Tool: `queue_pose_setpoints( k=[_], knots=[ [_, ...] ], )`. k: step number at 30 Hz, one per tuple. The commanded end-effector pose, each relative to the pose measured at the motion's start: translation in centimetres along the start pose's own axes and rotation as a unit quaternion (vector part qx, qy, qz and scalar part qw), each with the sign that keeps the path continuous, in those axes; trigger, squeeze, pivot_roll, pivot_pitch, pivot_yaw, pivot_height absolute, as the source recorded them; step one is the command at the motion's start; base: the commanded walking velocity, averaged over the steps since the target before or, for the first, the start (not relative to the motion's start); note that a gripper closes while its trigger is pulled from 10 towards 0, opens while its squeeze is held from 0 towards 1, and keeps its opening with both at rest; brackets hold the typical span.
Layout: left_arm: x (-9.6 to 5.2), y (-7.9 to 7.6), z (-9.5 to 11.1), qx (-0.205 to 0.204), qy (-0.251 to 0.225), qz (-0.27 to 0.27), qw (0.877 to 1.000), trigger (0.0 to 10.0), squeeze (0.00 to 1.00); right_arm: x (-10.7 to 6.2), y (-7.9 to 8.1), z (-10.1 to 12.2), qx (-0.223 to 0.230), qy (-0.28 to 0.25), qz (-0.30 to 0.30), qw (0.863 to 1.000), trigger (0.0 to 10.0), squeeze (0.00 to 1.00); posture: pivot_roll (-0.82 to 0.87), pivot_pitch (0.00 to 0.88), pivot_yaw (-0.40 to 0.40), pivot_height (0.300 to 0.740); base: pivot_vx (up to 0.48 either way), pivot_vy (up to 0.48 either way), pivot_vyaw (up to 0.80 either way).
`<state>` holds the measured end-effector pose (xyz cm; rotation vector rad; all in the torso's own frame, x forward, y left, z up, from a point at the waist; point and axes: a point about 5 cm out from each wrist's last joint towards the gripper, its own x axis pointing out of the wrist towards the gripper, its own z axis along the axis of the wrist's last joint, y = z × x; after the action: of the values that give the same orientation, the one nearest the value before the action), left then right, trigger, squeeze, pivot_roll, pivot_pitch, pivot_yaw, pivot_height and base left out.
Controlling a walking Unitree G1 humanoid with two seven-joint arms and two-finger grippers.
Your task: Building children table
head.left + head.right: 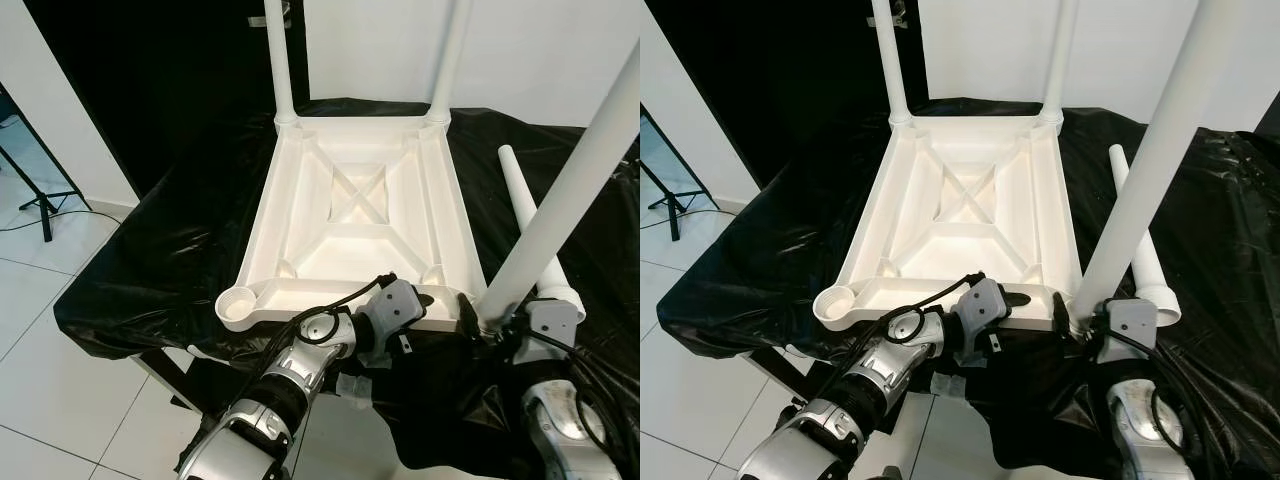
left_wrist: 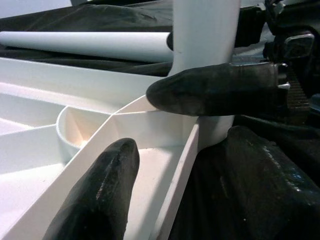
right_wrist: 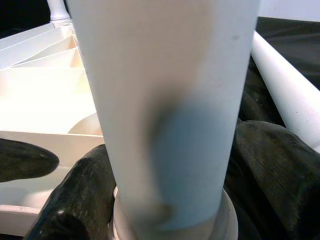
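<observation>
The white table top (image 1: 360,215) lies upside down, its long side running away from the robot, two legs pointing up. The right hand (image 3: 165,200) squeezes a third leg (image 1: 575,170) standing at the near corner. The left hand (image 2: 165,130) is spread over the near rim.

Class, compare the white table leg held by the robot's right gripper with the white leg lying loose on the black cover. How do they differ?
The held leg stands upright at the tabletop's near right corner; the loose leg lies flat on the black cover, beside the upturned tabletop. The right gripper clasps the held leg near its base; nothing touches the loose leg. Both are plain white tapered tubes.
</observation>
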<state>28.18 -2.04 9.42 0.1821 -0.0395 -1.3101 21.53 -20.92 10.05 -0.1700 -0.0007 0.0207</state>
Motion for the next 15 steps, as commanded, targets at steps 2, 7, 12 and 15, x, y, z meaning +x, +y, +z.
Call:
queue_pose_setpoints(
  k=[2, 7, 12, 15],
  knots=[
    [-0.2, 0.0, 0.2, -0.016, -0.015, -0.002, 1.000, 10.0, 0.00, -0.9, -1.1, -1.2, -0.001, 0.044, -0.012, 0.999, 10.0, 0.00, 0.11, 0.000, 0.021, 0.740, 0.000, 0.000, 0.00],
    [-0.1, -0.3, 0.6, -0.018, -0.030, -0.011, 0.999, 10.0, 0.00, -2.3, -1.0, 0.1, 0.000, 0.045, 0.010, 0.999, 9.6, 0.00, 0.09, 0.000, 0.013, 0.740, 0.000, 0.000, 0.00],
    [-0.4, -0.7, 0.8, -0.023, -0.051, -0.025, 0.998, 10.0, 0.00, -3.6, -1.4, 0.0, 0.012, 0.060, 0.004, 0.998, 0.0, 0.00, 0.08, 0.000, 0.018, 0.740, 0.000, 0.000, 0.00],
    [-0.4, -0.7, 0.7, -0.021, -0.045, -0.027, 0.998, 10.0, 0.00, -3.9, -1.6, 0.0, 0.011, 0.062, 0.006, 0.998, 0.0, 0.00, 0.07, 0.000, 0.021, 0.740, 0.000, 0.000, 0.00]
  ],
)
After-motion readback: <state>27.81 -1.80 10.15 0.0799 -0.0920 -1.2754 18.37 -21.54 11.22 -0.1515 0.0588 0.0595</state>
